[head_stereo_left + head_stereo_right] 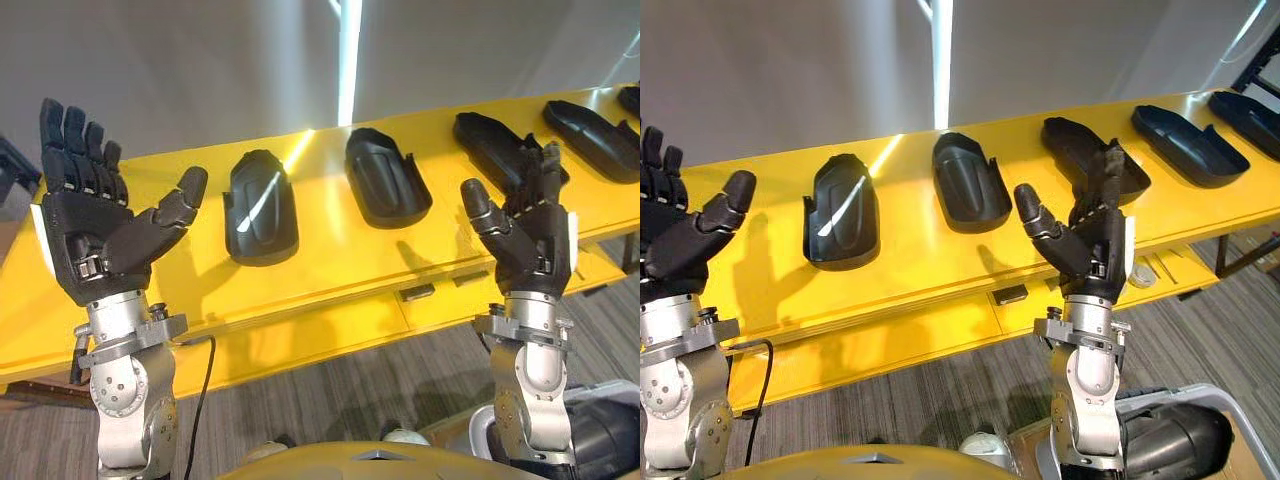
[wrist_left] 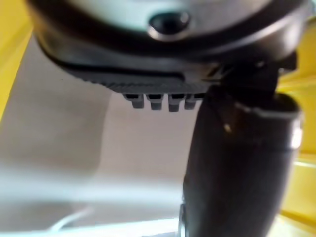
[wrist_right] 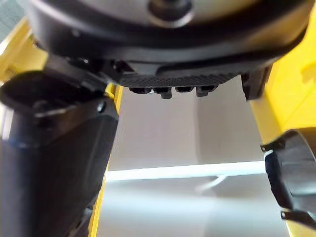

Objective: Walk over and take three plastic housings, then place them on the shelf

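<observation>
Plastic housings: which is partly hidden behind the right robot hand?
The third plastic housing from the left; the right robot hand overlaps its near end, unlike the others.

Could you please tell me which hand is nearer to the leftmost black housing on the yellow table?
Left. The left hand is raised just left of that housing; the right hand stands before the third housing along.
</observation>
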Robot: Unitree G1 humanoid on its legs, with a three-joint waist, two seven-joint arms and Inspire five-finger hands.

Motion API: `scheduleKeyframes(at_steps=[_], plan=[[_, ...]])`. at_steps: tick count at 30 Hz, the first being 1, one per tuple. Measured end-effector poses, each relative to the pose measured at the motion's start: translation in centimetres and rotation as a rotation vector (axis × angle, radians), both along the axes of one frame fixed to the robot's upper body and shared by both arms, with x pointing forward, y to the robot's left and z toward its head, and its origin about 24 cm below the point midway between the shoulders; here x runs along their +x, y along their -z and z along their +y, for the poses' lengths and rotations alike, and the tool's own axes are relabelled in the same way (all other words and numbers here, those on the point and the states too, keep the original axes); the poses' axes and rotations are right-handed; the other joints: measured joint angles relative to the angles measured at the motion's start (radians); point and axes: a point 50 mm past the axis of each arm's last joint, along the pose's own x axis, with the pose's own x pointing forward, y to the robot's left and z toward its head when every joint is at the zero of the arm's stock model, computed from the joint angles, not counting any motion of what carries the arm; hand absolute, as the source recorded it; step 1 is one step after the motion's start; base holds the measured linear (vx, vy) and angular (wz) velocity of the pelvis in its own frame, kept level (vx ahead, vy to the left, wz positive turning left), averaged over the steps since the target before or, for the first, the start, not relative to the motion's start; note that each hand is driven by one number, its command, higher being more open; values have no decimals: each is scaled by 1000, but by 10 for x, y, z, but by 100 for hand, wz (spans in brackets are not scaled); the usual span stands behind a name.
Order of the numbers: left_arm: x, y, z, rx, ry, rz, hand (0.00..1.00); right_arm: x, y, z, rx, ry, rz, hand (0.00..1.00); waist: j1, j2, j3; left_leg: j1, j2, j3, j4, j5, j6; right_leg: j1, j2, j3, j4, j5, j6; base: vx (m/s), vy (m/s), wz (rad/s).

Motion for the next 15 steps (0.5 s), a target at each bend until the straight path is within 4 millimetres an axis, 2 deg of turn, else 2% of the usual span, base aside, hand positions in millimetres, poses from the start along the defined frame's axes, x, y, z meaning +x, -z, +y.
scheduleKeyframes(at_steps=[4, 8, 10, 15], plan=[[-6, 8, 4, 77, -60, 78, 100, 2, 5, 8, 5, -39, 38, 100, 27, 1, 1, -16, -11, -49, -27, 23, 8, 6, -4, -44, -1, -1, -1, -21, 30, 33], [-14, 16, 4, 217, -98, 162, 100, 5, 6, 15, -14, -66, 43, 100, 36, 2, 4, -34, -26, -80, -61, 39, 10, -2, -10, -76, -1, -2, -1, -33, 43, 28], [-15, 19, 3, 270, -80, 196, 100, 5, 6, 17, -20, -72, 44, 100, 51, 3, 6, -46, -30, -81, -61, 40, 11, -12, -12, -75, -1, -2, -1, -13, 41, 11], [-17, 27, 0, 345, 15, 281, 100, 9, 1, 17, -51, -89, 27, 100, 51, 12, 41, -54, -32, -94, -61, 48, 21, -14, -14, -80, 0, -2, -1, 6, 14, 5]])
